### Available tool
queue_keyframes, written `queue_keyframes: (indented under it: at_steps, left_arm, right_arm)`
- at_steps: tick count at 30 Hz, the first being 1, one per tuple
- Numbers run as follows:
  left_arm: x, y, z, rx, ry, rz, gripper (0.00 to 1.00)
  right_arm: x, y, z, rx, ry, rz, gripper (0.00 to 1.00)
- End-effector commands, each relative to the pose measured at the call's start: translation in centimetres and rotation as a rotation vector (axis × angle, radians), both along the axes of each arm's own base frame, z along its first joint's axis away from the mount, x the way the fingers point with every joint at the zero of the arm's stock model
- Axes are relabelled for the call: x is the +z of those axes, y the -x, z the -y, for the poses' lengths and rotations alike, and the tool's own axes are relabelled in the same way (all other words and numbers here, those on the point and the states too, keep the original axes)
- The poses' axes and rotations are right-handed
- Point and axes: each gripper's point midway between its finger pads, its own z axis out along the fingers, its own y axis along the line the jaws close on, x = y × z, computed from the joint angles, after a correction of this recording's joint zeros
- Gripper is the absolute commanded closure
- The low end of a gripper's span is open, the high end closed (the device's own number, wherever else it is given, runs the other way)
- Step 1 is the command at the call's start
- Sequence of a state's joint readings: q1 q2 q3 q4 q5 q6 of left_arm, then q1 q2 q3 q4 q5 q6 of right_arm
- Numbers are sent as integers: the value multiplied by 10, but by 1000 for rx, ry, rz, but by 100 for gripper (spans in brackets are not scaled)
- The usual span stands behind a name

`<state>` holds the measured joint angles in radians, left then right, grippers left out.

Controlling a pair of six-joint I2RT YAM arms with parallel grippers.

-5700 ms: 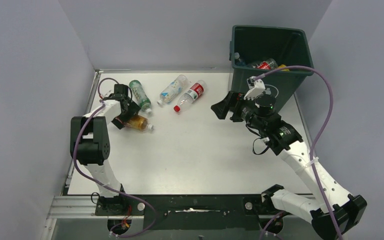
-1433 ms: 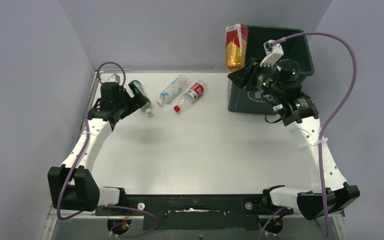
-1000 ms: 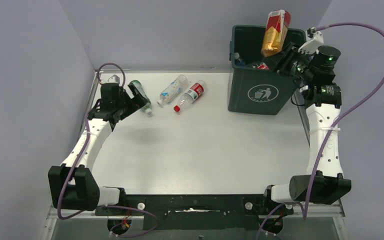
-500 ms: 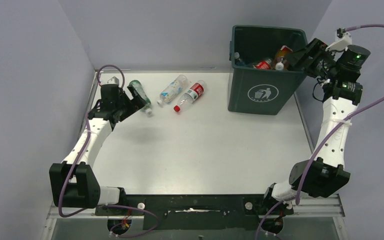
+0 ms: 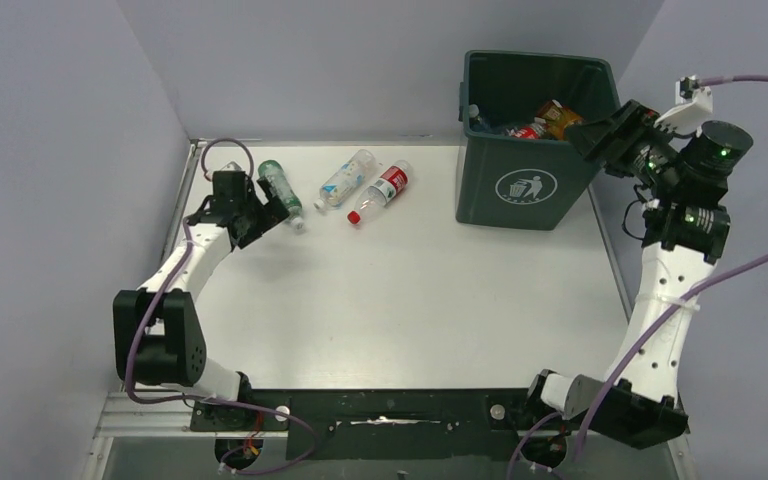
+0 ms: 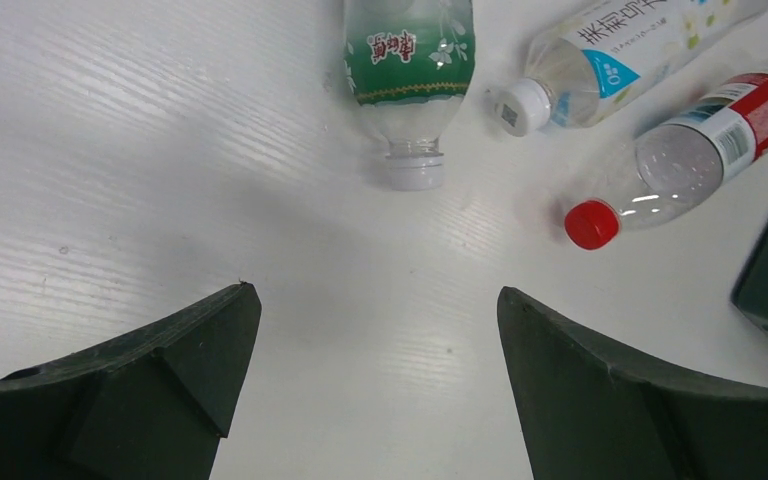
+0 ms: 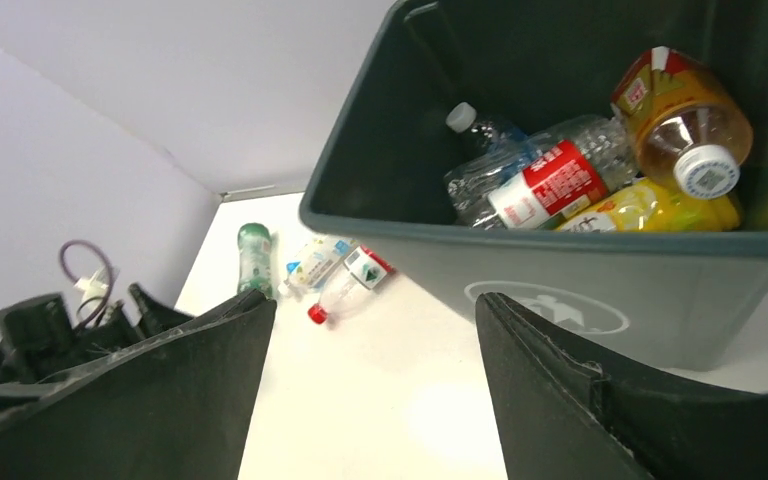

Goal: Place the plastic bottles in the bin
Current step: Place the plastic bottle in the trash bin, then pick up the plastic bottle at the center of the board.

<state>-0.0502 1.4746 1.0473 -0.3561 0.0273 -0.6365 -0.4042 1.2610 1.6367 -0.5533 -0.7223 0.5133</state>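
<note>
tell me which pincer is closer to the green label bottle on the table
Left. The left pincer sits open just short of the cap of the green label bottle. The right pincer is far off on the other side, by the rim of the bin.

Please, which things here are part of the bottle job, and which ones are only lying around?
Job: bin; green-label bottle, blue-label bottle and red-label bottle on the table; bottles in the bin.
Not the job: table; walls. No loose stray item shows.
</note>
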Motion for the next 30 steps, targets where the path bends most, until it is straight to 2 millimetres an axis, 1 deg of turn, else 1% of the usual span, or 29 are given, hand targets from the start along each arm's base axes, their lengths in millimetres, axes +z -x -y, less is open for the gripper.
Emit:
queue_keyframes:
  at_steps: [1,5,9,12,13,14,15,16,21,24,27,30]
  left_arm:
    - [23,-37,-11,36,-46,95,10]
    - [24,-62,-11,47,-43,119,10]
    - [22,-86,-10,41,-77,127,10]
    - [14,-99,-14,49,-138,99,10]
    - [5,-104,-16,56,-172,69,10]
    - [6,-108,-18,61,-204,59,10]
    - [-4,-112,-18,62,-233,25,10]
    - [-2,-120,-18,65,-255,22,10]
    - [-11,-138,-15,65,-330,4,10]
    - [-19,-143,-20,79,-348,-20,10]
    - [-27,-145,-28,101,-365,-45,10]
    - [-36,-151,-30,100,-367,-55,10]
  right_arm:
    - [13,31,-25,65,0,72,25]
    - [1,50,-44,116,-18,63,25]
    - [-18,65,-68,175,-29,38,24]
    - [-35,73,-85,215,-20,2,24]
    - [-40,75,-90,232,-19,-8,24]
    - [-44,78,-93,241,-16,-18,24]
    - [-48,79,-95,249,-13,-27,24]
    - [-50,81,-97,253,-12,-32,24]
    - [-61,92,-107,288,-16,-51,23]
    - [-69,97,-112,309,-15,-70,23]
    - [-80,100,-115,317,-9,-90,23]
    - [-89,102,-116,325,-11,-107,23]
